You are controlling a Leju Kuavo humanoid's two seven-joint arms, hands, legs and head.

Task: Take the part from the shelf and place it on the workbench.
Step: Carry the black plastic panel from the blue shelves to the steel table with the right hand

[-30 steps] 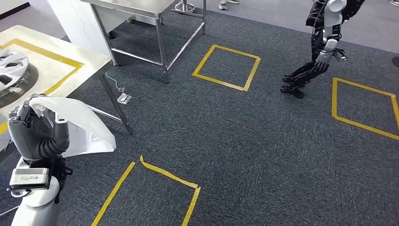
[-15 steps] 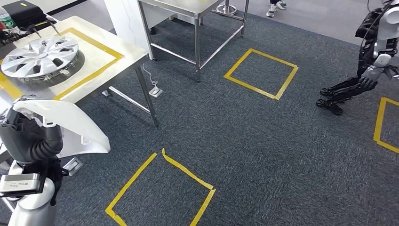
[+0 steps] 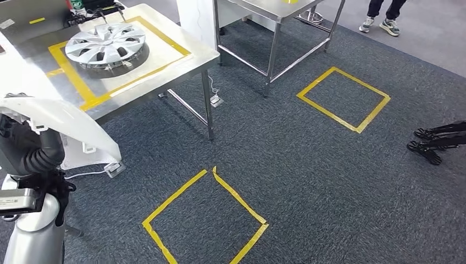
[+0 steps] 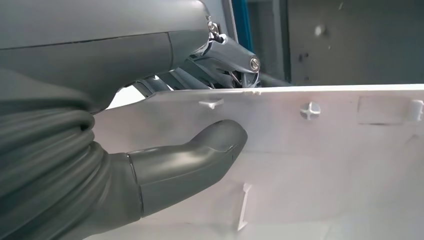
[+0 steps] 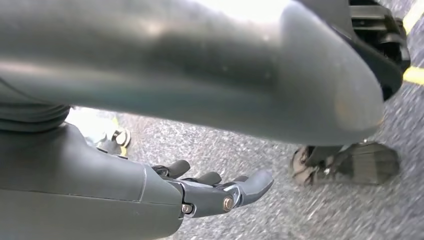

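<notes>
While the left hand grips the one white plastic part, its thumb pressed flat against the panel's inner face and its fingers hooked over the edge, the part sits raised at the robot's left side, beside the near workbench and not on it. The right hand hangs above the carpet with fingers loosely extended, holding nothing. Two steel tables are in sight: the workbench, marked with yellow tape and carrying one silver hubcap, and a second table behind it. Two yellow tape squares lie on the dark carpet. A person's two shoes show at the far edge.
</notes>
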